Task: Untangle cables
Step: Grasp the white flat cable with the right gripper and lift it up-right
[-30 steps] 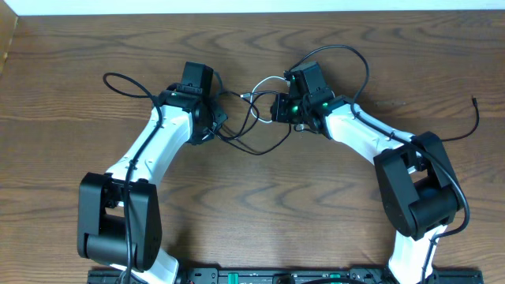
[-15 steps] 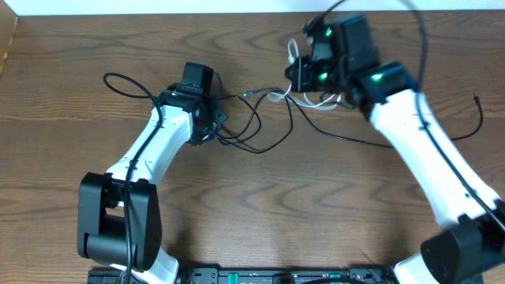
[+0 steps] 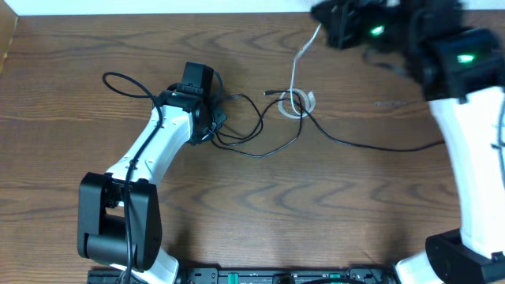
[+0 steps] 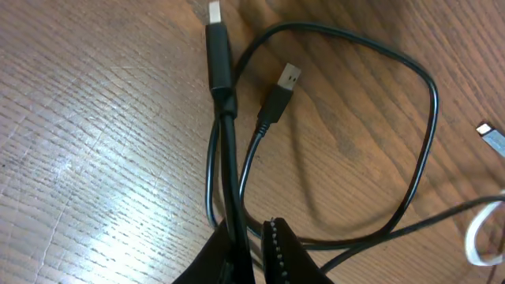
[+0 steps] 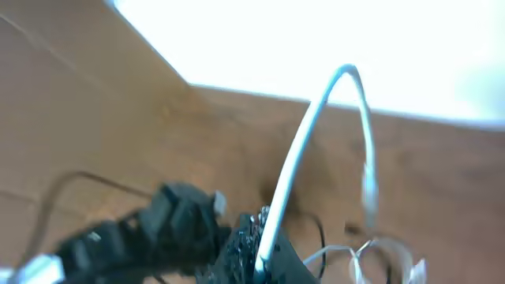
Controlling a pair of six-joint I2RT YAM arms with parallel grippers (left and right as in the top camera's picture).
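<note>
The black cable (image 3: 260, 152) lies in loops on the wooden table between the arms and trails off to the right. My left gripper (image 3: 211, 120) rests low on the table, slightly open around the black cable (image 4: 230, 158) just behind its USB plug (image 4: 218, 47). A second black plug (image 4: 282, 83) lies beside it. My right gripper (image 3: 327, 25), raised near the table's far edge and blurred, is shut on the white cable (image 3: 293, 75). The white cable hangs down to a small coil (image 3: 301, 104) that crosses the black cable. In the right wrist view the white cable (image 5: 316, 118) arches up out of the right gripper (image 5: 262, 241).
A thicker black arm wire (image 3: 118, 79) loops out to the left of the left arm. The table's far edge (image 3: 158, 16) meets a white wall. The right arm's white link (image 3: 473, 158) stands along the right side, over the table.
My right arm has lifted up and away to the far right with the white cable, drawing it out of the tangle. The black cable has barely shifted. The left arm has stayed put.
</note>
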